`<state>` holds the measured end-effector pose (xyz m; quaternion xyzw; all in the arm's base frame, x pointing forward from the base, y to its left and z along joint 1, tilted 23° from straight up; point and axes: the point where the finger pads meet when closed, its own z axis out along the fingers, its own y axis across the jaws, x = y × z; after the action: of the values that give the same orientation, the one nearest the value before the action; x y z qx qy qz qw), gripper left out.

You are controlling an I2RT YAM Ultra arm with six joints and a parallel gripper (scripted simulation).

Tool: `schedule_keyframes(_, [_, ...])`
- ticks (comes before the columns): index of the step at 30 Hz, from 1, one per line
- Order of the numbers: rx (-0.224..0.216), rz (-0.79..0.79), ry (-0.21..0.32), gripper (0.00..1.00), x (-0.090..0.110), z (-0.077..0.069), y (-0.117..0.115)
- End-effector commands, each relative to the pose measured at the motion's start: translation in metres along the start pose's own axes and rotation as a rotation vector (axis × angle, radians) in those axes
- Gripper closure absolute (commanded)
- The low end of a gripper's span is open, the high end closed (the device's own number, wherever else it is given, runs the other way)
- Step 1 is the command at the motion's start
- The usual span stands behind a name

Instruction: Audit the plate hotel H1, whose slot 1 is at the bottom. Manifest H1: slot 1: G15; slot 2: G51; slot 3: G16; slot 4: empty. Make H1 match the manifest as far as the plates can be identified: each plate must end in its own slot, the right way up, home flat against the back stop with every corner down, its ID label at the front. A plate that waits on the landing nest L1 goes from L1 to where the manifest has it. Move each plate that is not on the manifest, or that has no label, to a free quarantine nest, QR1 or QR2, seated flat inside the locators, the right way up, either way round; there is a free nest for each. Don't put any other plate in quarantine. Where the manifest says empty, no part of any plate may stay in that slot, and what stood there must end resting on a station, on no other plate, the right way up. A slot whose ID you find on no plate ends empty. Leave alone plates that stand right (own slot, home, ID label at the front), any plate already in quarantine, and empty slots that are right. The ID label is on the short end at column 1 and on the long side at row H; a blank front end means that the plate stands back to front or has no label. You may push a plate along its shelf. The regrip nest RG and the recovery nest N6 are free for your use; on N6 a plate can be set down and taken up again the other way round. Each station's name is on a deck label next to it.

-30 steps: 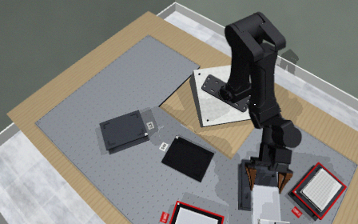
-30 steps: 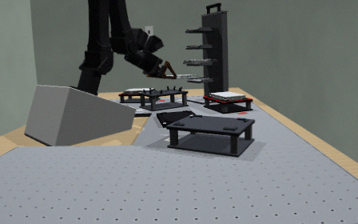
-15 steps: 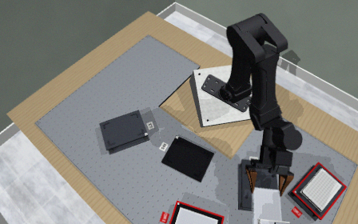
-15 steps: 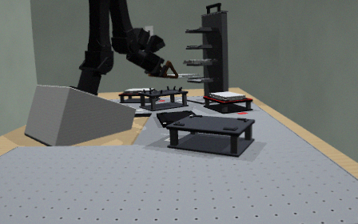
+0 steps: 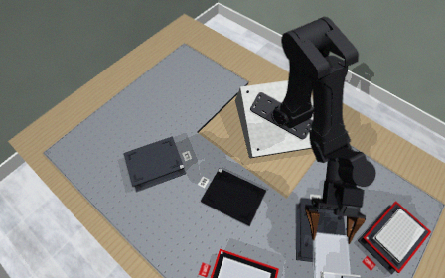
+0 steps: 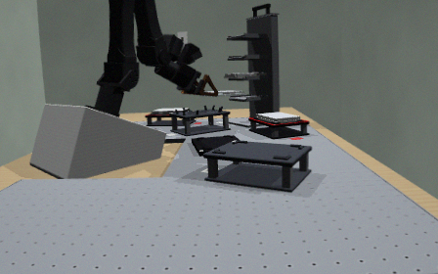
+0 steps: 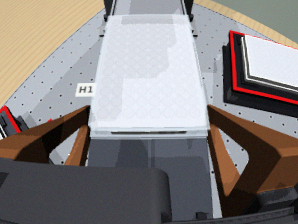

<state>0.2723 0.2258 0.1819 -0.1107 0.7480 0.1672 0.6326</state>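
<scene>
My gripper [image 5: 334, 229] [image 6: 214, 93] [image 7: 148, 112] is shut on a white plate [image 5: 332, 250] [image 6: 229, 92] [image 7: 150, 75], with a finger at each long side. The plate is level, above the deck, and points toward hotel H1 [image 6: 263, 64]. In the exterior view its height is a little above the lowest shelf [image 6: 244, 99]; how far it reaches over that shelf is unclear. No ID is readable on it. A plate shows on the second shelf [image 6: 241, 79]; the upper two look thin. The quarantine nests [image 5: 367, 239] [image 6: 304, 122] both hold white plates [image 5: 400, 234] [image 6: 278, 117] [image 7: 272, 60].
The regrip nest [image 5: 304, 238] [image 6: 200, 129] [image 7: 192, 172] stands below and behind the held plate. Recovery nest N6 [image 5: 233, 196] [image 6: 210, 145] and landing nest L1 [image 5: 155, 163] [image 6: 264, 150] bear no plate. The pale robot base block [image 6: 98, 142] stands beside the deck.
</scene>
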Motion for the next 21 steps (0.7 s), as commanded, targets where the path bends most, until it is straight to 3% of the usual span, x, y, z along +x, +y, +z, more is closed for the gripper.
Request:
schedule_keyframes(1, [-0.002, 0.009, -0.016, 0.14, -0.005, 0.000, 0.001])
schedule_keyframes(21, [-0.002, 0.009, -0.016, 0.14, -0.009, 0.011, 0.001])
